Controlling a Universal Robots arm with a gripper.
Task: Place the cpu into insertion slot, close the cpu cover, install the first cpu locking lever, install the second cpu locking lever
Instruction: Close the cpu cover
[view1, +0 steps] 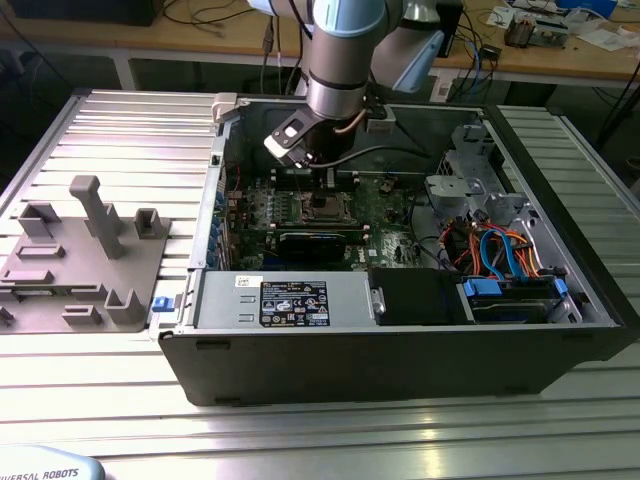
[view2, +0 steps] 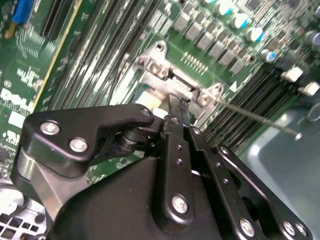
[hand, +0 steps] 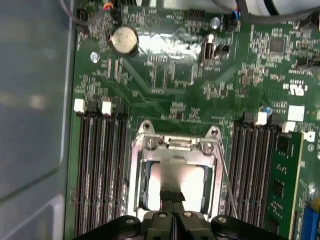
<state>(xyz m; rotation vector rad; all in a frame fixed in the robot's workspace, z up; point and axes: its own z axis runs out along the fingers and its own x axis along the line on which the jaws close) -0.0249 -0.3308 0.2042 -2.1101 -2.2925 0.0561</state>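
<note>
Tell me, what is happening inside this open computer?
A robot arm reaches into the open computer case. Its gripper, fingers together, hangs over the cpu, which lies in the insertion slot on the green motherboard. The cpu cover seems to lie down around it, and one thin locking lever sticks out free.

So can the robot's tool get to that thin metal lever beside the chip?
Probably yes. The tool hangs right over the chip, and the lever stands free just beside it, with nothing in between that I can see.
</note>
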